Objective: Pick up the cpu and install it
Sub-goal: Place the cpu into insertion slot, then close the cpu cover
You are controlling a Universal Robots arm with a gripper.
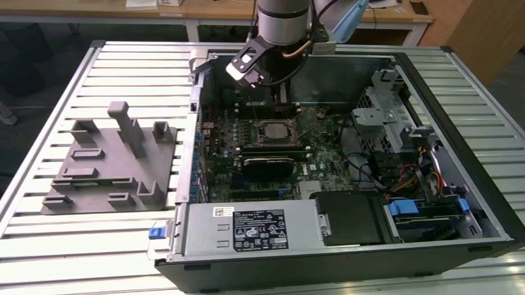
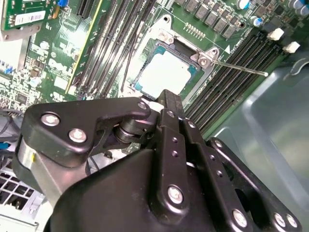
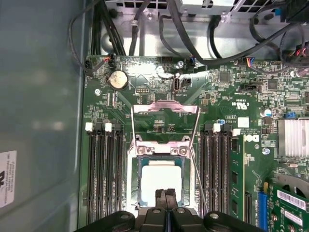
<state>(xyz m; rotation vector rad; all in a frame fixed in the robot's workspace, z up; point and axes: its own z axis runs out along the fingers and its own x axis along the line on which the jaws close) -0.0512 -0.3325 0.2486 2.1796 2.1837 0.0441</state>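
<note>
cpu (image 3: pixel 159 180) lies in the motherboard socket (image 3: pixel 137 188), seemingly seated; closed, empty gripper (image 3: pixel 166 193) hovers just above; load plate (image 3: pixel 165 106) open, latching not yet done.

Printed label (image 1: pixel 260 229) on the power supply (image 1: pixel 205 236), white sticker (image 3: pixel 7 171) on the case wall (image 3: pixel 43 121), print too small to read

In the first wrist view, the tool (image 3: pixel 165 194) covered 1 edge of the cpu (image 3: pixel 159 175), and the tool's own linkage ran off the picture's edge. In the second wrist view its black body hid 1 corner of the cpu, and whether the tool touched it could not be told. In the exterior view the arm (image 1: pixel 283 18) was cut off at the top edge.
</note>
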